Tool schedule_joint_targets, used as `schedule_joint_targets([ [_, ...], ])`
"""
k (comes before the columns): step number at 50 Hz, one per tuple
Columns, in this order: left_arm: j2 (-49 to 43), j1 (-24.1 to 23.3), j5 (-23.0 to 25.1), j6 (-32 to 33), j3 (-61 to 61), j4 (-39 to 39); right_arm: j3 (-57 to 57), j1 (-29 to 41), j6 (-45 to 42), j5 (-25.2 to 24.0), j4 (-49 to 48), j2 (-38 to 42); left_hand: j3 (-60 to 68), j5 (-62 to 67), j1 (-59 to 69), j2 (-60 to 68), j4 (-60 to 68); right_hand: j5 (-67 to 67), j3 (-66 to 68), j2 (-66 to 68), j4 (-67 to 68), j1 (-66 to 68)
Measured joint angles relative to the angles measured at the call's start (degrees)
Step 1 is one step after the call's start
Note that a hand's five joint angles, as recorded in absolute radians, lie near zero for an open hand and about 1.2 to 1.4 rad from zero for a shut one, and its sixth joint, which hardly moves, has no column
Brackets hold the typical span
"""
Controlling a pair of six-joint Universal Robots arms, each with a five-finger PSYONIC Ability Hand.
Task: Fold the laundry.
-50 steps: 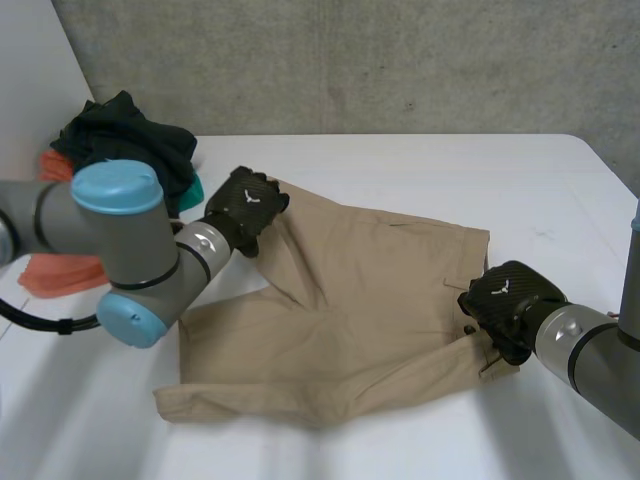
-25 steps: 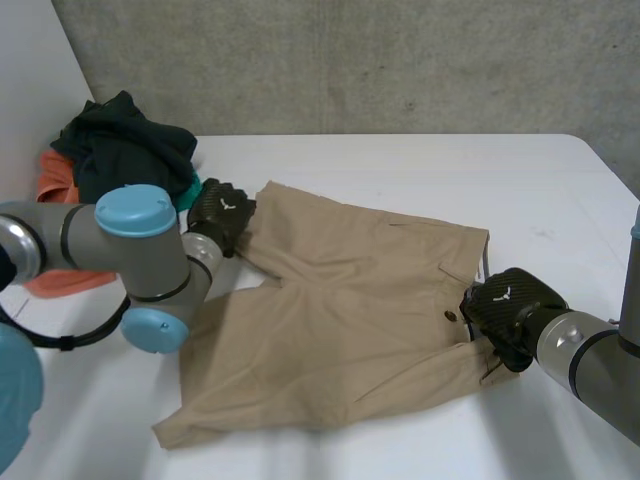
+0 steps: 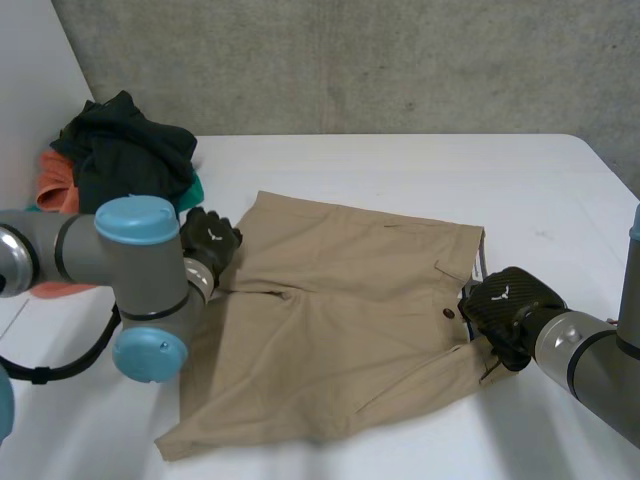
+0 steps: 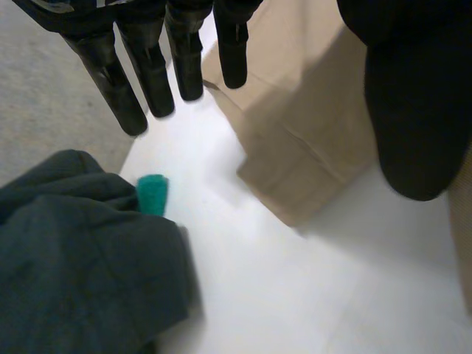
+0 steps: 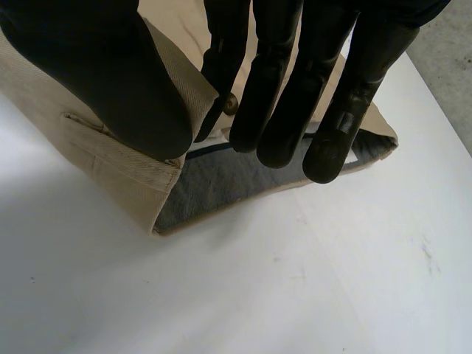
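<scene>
Head view: tan shorts lie spread flat on table, long axis crosswise, waistband toward robot's right, legs pointing left. Left hand sits beside far leg hem, fingers straight, holding nothing. Right hand apparently pinches waistband between thumb and fingers. Left arm hides part of leg edge.

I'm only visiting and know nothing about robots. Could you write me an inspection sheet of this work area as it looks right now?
surface: white table.
job's things: tan shorts spread out; pile of dark, orange and teal clothes at the far left corner.
clutter: nothing seen.
hands: left hand open, fingers straight at a leg's edge; right hand pinches the waistband by the button.
cables: a black one looping along the left arm.
surroundings: grey concrete wall behind.
</scene>
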Motion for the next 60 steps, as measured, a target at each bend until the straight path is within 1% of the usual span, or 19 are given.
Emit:
schedule_joint_targets([
  [1, 0.0, 0.0, 0.0, 0.0, 0.0, 0.0, 0.0, 0.0, 0.0, 0.0, 0.0, 0.0, 0.0, 0.0, 0.0, 0.0, 0.0, 0.0, 0.0, 0.0, 0.0, 0.0],
  [2, 1.1, -0.1, -0.1, -0.5, -0.1, -0.1, 0.0, 0.1, 0.2, 0.0, 0.0, 0.0, -7.7, -8.6, -5.1, -7.7, -8.5, 0.0, 0.0, 0.0, 0.0, 0.0],
  [3, 1.9, -0.1, -0.2, -0.9, -0.2, -0.1, 0.0, 0.1, 0.3, 0.0, 0.0, 0.0, -8.6, -9.6, -5.1, -8.5, -9.4, 0.0, 0.0, 0.0, 0.0, 0.0],
  [6, 4.9, -0.1, -0.2, -2.8, -0.8, -0.4, 0.0, 0.2, 0.8, 0.0, -0.1, 0.0, -8.5, -9.4, -4.8, -8.4, -9.2, 0.0, 0.0, 0.0, 0.0, 0.0],
  [9, 12.4, 0.0, 0.1, -8.7, -4.2, -3.5, 0.0, 0.3, 1.4, 0.0, -0.3, 0.0, -6.2, -6.3, -1.8, -5.9, -6.3, 0.0, 0.0, 0.0, 0.0, 0.0],
  [10, 13.2, 0.0, 0.2, -9.4, -4.8, -4.1, 0.0, 0.4, 1.4, 0.0, -0.3, 0.0, -5.9, -6.0, -1.6, -5.6, -6.0, 0.0, 0.0, 0.0, 0.0, 0.0],
  [11, 16.9, -0.1, 0.7, -12.8, -7.4, -6.8, 0.0, 0.4, 1.6, 0.1, -0.5, 0.1, -5.7, -5.8, -1.5, -5.4, -5.8, 0.0, 0.0, 0.0, 0.0, 0.0],
  [12, 16.9, -0.1, 0.7, -12.8, -7.4, -6.8, 0.0, 0.4, 1.6, 0.1, -0.5, 0.1, -5.7, -5.8, -1.5, -5.4, -5.8, 0.0, 0.0, 0.0, 0.0, 0.0],
  [14, 22.5, -0.5, 2.2, -17.8, -12.3, -12.0, 0.0, 0.4, 1.7, 0.1, -0.8, 0.1, -5.1, -5.1, -1.1, -4.8, -5.2, 0.0, 0.0, 0.0, 0.0, 0.0],
  [15, 24.0, -0.8, 2.8, -19.1, -14.0, -13.6, -0.1, 0.4, 1.8, 0.2, -1.0, 0.2, -2.5, -2.6, 1.8, -2.2, -2.7, 0.0, 0.0, 0.0, 0.0, 0.0],
  [20, 31.2, -2.7, 6.4, -23.7, -24.3, -21.6, -0.4, 0.1, 2.0, 1.9, -2.7, 0.2, -0.5, -0.4, 3.7, -0.3, -0.5, 0.0, 0.0, 0.0, 0.0, 0.3],
  [29, 34.8, -3.1, 7.5, -24.5, -34.1, -24.9, -0.9, 0.1, 3.1, 7.1, -4.8, 0.8, -0.5, -0.3, 3.7, 0.0, -0.3, 0.0, 0.0, 0.0, 0.0, 0.8],
  [39, 34.7, -3.1, 7.4, -25.0, -34.9, -25.4, -0.8, 0.4, 3.3, 7.8, -5.2, 1.9, 0.3, 0.3, 3.7, 0.5, 0.2, 0.3, 0.0, 0.0, 0.0, 0.8],
  [48, 37.9, -2.9, 7.1, -25.5, -34.9, -25.1, -0.7, 0.4, 3.9, 7.5, -6.1, 2.0, 1.5, 1.6, 5.7, 1.7, 1.7, 0.3, 0.0, 0.0, 0.0, 0.8],
  [51, 38.4, -2.9, 7.1, -25.5, -36.2, -24.9, -0.6, 0.2, 5.0, 7.3, -6.3, 1.9, 1.5, 1.6, 5.7, 1.8, 1.7, -9.3, -11.0, -10.7, -11.3, -9.3],
  [53, 38.2, -2.8, 7.1, -25.5, -37.1, -24.6, -0.6, 0.1, 5.6, 7.2, -6.1, 1.6, 2.2, 2.3, 6.4, 2.6, 2.4, -20.8, -22.7, -22.6, -23.0, -19.3],
  [54, 38.2, -2.8, 7.0, -25.5, -37.2, -24.5, -0.5, 0.0, 5.8, 7.2, -6.1, 1.5, 2.2, 2.3, 6.4, 2.6, 2.4, -20.8, -22.7, -22.6, -23.0, -19.3],
  [55, 38.0, -2.8, 6.8, -25.5, -37.8, -24.1, -0.5, -0.1, 6.2, 7.1, -5.7, 1.0, 4.9, 4.8, 9.3, 5.1, 4.8, -32.4, -33.3, -32.7, -33.7, -27.2],
  [60, 37.5, -2.8, 6.1, -25.4, -38.6, -22.7, -0.1, -0.5, 6.9, 5.7, -3.0, -1.5, 9.2, 9.0, 14.1, 9.5, 9.2, -36.0, -36.7, -35.9, -37.0, -29.2],
])
